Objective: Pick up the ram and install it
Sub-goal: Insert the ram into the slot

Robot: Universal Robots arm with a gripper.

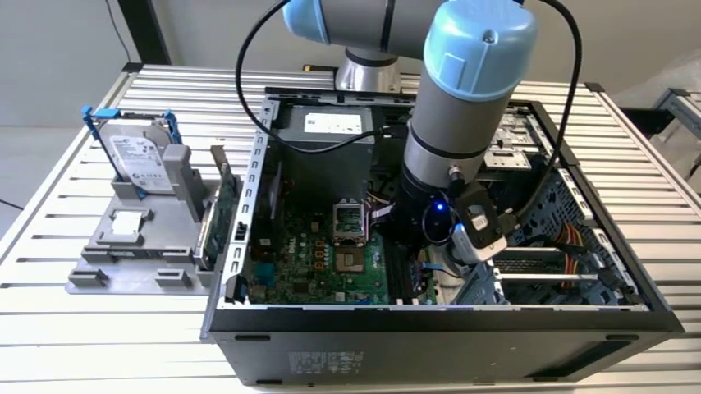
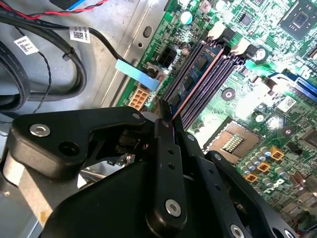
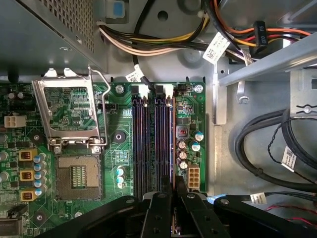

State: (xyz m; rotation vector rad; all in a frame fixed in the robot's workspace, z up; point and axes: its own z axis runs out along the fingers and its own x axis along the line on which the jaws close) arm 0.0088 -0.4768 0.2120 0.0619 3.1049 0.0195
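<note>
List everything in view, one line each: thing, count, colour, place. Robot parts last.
computer case: one, black, open on the slatted table.
motherboard: one, green, inside the case.
memory slots: a row, dark, beside the CPU socket.
ram: one, dark stick, standing in a slot below the gripper.
hard drive: one, silver in a blue frame, on the grey stand at the exterior view's left.
expansion card: one, green, beside the stand.
arm: one, grey and blue.
gripper: one, black, fingers close together over the slots.
</note>
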